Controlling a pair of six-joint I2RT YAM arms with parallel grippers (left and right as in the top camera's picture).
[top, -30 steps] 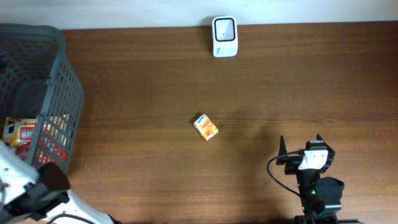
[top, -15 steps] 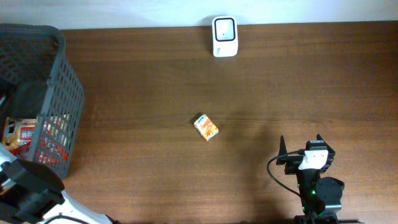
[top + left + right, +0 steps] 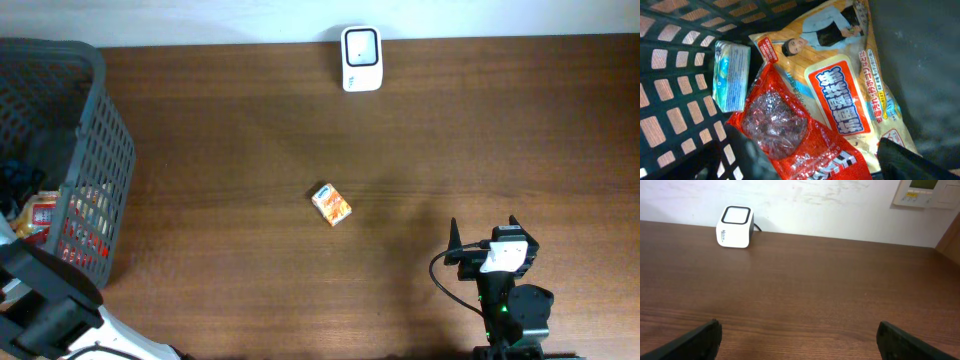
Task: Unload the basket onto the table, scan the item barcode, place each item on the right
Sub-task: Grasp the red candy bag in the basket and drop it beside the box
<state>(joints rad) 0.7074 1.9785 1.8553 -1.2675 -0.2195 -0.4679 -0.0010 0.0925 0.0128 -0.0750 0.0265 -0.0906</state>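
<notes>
My left gripper [image 3: 826, 169] is down inside the grey basket [image 3: 98, 150], open. Its dark fingers [image 3: 902, 159] stand on either side of a red snack packet [image 3: 790, 132]. Under that packet lies a yellow packet with a red label [image 3: 840, 85], and a blue-and-white pack [image 3: 731, 75] leans on the basket wall. A small orange box [image 3: 331, 204] lies on the table's middle. The white barcode scanner [image 3: 361, 58] [image 3: 735, 226] stands at the far edge. My right gripper [image 3: 483, 226] [image 3: 800, 345] rests open near the front right with nothing between its fingers.
The basket's mesh walls [image 3: 670, 105] close in on the left gripper. A white wall with a control panel [image 3: 925, 192] rises behind the table. Brown tabletop [image 3: 230, 150] lies between the basket, the box and the scanner.
The left arm has shifted inside the basket, its dark end moving toward the basket's front right and lower. The right arm and the orange box have not moved.
</notes>
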